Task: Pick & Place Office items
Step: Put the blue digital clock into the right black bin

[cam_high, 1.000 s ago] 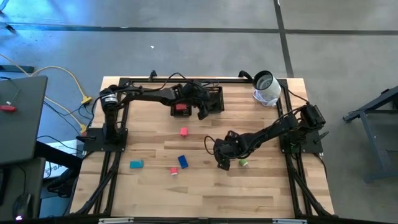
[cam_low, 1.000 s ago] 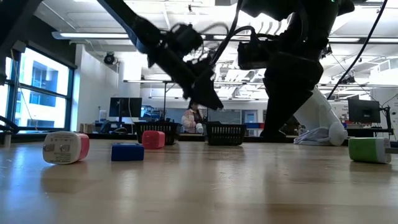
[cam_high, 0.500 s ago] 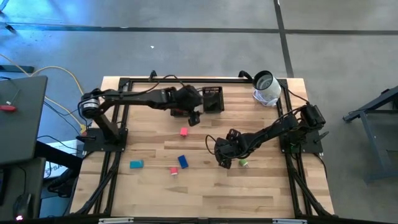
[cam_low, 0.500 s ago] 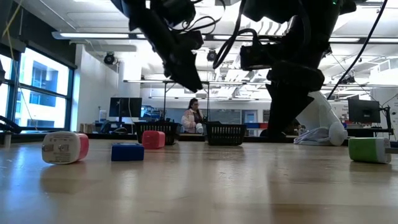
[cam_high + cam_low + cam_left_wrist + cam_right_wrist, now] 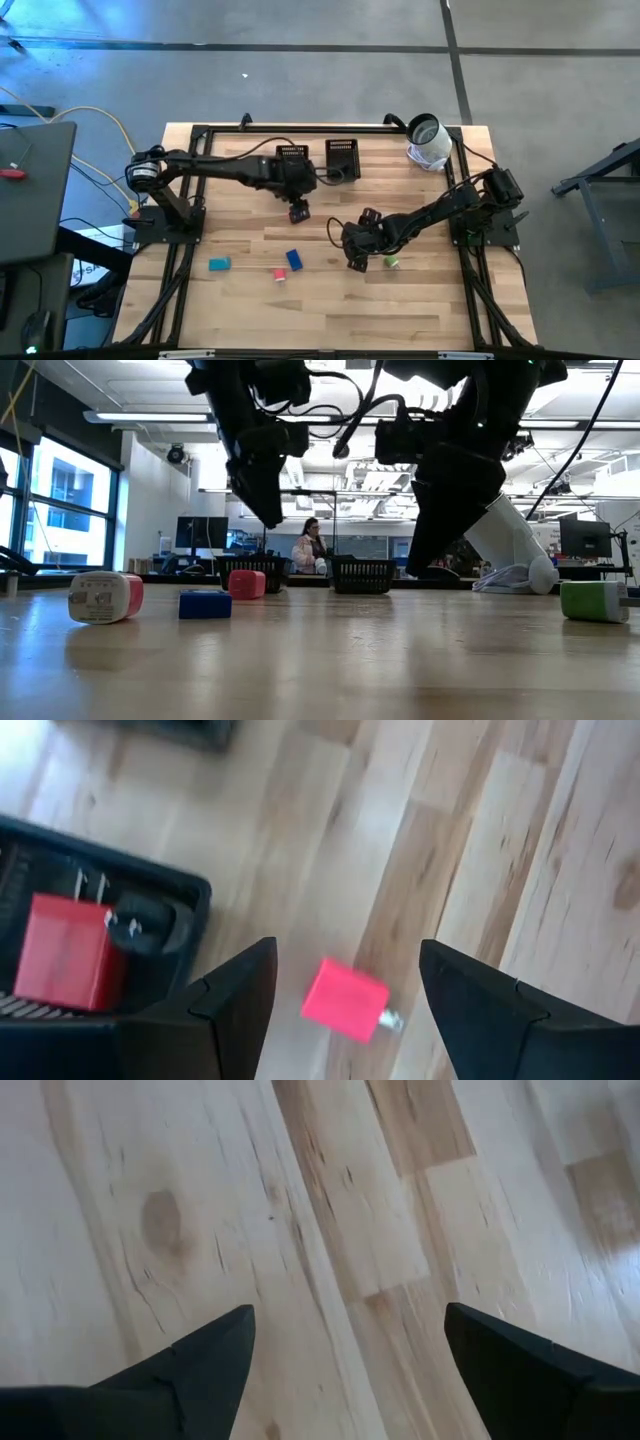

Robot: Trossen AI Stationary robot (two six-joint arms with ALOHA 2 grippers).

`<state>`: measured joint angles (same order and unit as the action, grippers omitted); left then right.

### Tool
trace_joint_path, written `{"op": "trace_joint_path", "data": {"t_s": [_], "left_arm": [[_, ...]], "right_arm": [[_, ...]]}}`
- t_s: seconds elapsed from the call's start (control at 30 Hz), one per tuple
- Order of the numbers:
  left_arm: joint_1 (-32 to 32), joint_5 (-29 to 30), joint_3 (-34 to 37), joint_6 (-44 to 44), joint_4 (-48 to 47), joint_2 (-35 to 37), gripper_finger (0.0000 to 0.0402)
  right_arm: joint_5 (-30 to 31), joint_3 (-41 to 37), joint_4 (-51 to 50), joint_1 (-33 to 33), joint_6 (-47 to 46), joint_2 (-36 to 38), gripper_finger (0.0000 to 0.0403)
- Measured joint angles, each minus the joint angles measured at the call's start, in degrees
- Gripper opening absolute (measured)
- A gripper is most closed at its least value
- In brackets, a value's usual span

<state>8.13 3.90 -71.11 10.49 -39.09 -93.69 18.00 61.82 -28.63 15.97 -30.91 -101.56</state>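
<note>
A pink-red block (image 5: 345,1000) lies on the wood, and my left gripper (image 5: 345,950) hangs open above it, a finger on either side and clear of it. Behind it, the left black mesh tray (image 5: 291,155) holds a red block (image 5: 65,963) and a black piece (image 5: 150,920). On the table lie a blue piece (image 5: 294,259), a teal one (image 5: 218,264), a small pink one (image 5: 280,273) and a green one (image 5: 390,262). My right gripper (image 5: 355,263) stands open over bare wood, left of the green piece.
A second black mesh tray (image 5: 342,158) stands beside the first at the table's far side. A white cylinder (image 5: 428,140) lies at the far right corner. In the low view a person (image 5: 305,550) sits in the room behind the table.
My left gripper has come away from the trays toward the table's near edge and a little to the left, tipping more steeply down, and now hangs over the pink-red block. Its fingers have stayed open.
</note>
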Motion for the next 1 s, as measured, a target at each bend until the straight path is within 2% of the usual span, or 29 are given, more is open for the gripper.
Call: {"op": "trace_joint_path", "data": {"t_s": [0.3,0.57,0.8,1.0], "left_arm": [[-1.05,-0.37,0.04,4.82,-5.48,-0.01,0.0239],[-7.76,0.61,0.04,6.99,-7.69,0.12,0.0239],[-15.82,12.20,0.07,12.21,-15.25,0.86,0.0239],[-22.77,22.59,0.07,17.14,-16.84,0.96,0.0239]], "right_arm": [[0.19,0.00,6.45,0.00,4.93,-0.02,0.0313],[4.59,0.00,6.96,0.17,8.28,2.52,0.0313],[3.93,0.00,5.88,1.17,8.32,3.48,0.0313],[4.12,-0.02,7.23,2.05,8.31,3.48,0.0313]]}}
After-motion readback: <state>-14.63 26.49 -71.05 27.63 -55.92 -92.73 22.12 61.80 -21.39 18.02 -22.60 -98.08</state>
